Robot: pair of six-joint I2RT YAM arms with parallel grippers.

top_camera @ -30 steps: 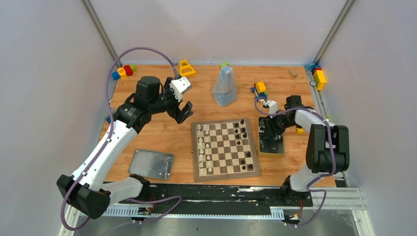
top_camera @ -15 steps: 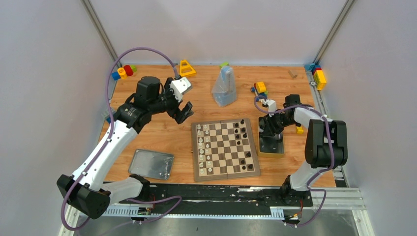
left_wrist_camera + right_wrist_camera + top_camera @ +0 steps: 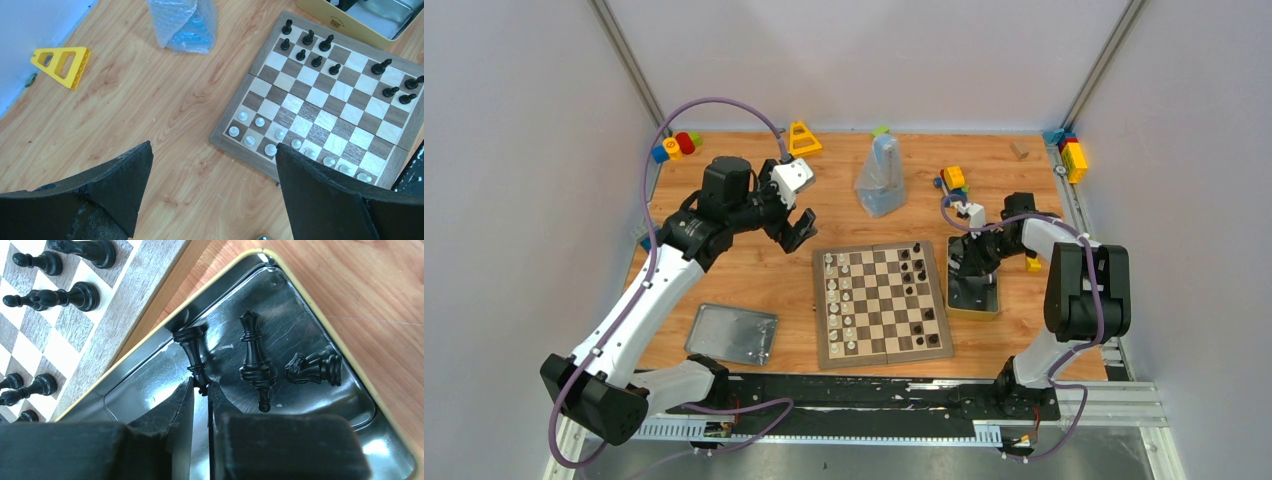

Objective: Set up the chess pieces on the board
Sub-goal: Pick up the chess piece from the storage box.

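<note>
My right claw (image 3: 200, 392) is down inside the tin (image 3: 300, 305), its fingers pinched to a narrow slit on the head of a black piece (image 3: 194, 352). That piece lies flat on the tin floor. Its long axis runs nearly in line with the fingers, head at the fingertips and round base pointing straight away from the claw, towards the tin's wall.

I count at least four black pieces in the tin. Just right of the gripped one lie two pieces overlapping end to end, also lengthwise to the fingers. Further right a knight (image 3: 312, 369) lies crosswise, base pointing away from the claw.

The board (image 3: 320, 120) sits left of the right claw, touching or just beside the tin.

My left claw (image 3: 212, 150) hangs with its jaws spread wide and nothing between them, over the bare table (image 3: 150, 100). The board's near corner lies ahead of its right finger. On the board I count eleven black pieces (image 3: 316, 61) upright at the far side. At least ten cream pieces (image 3: 259, 121) stand in two ragged rows at the near side, where the finger hides the edge.
</note>
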